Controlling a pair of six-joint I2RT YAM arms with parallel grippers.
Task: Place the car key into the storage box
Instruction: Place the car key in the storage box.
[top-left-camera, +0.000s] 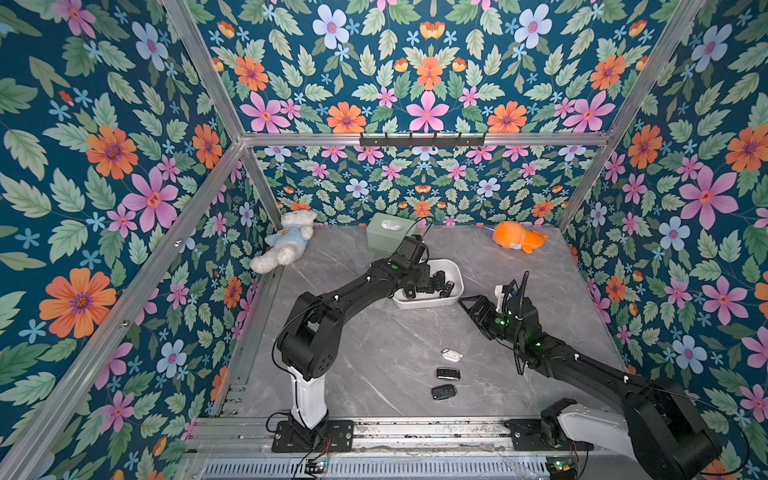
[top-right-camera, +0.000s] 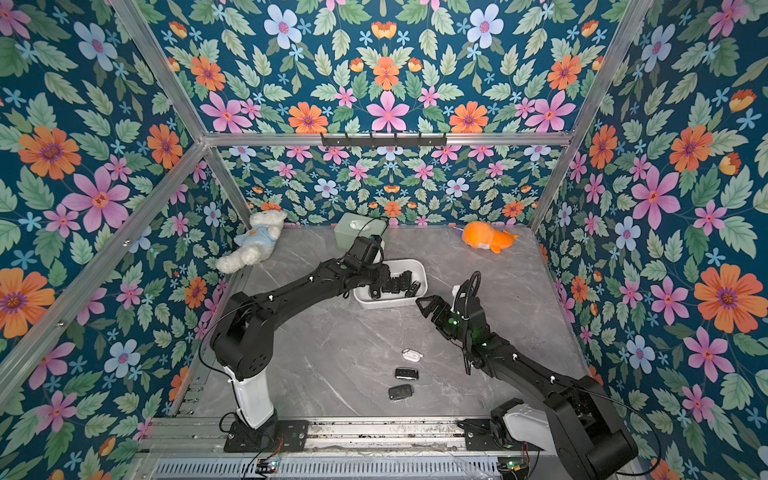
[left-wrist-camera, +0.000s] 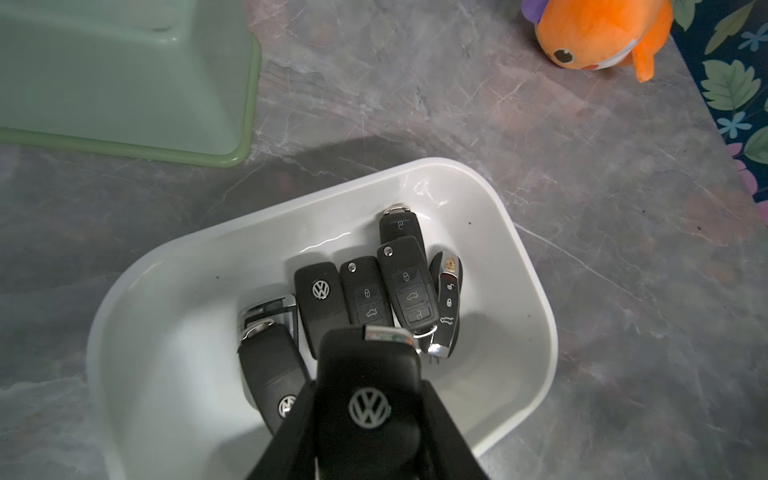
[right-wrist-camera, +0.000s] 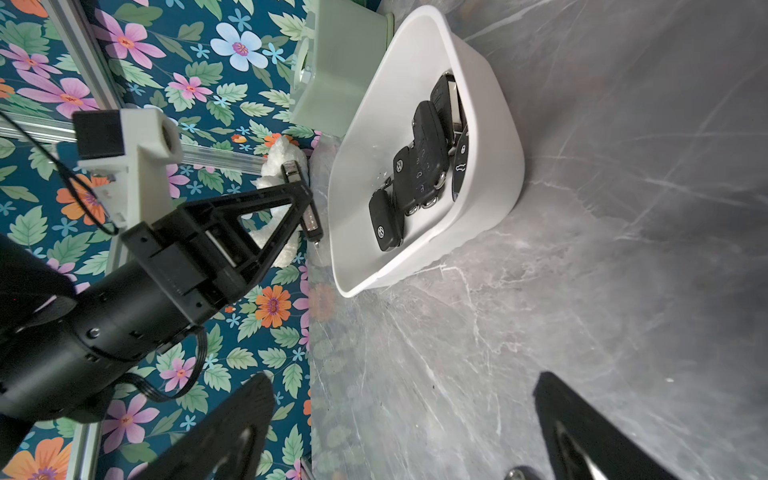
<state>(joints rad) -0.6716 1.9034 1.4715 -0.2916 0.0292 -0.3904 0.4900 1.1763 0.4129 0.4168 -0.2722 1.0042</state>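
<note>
VW roundel — on black car key (left-wrist-camera: 368, 374), lower centre of the left wrist view; on centre fob (left-wrist-camera: 320, 311) and lower-left fob (left-wrist-camera: 269, 374) in storage box (left-wrist-camera: 498, 249). Padlock icons — three-button fob (left-wrist-camera: 409, 286).

Reaching forward from its base with the elbow bent, the left arm (top-left-camera: 345, 293) tips the left gripper (left-wrist-camera: 368, 388) downward, its fingers (left-wrist-camera: 291, 419) clamped on a black car key (left-wrist-camera: 365, 361). The right arm (top-left-camera: 582, 359) stretches low and inward, the right gripper (right-wrist-camera: 403, 382) empty with its fingers (right-wrist-camera: 249, 415) spread wide.
</note>
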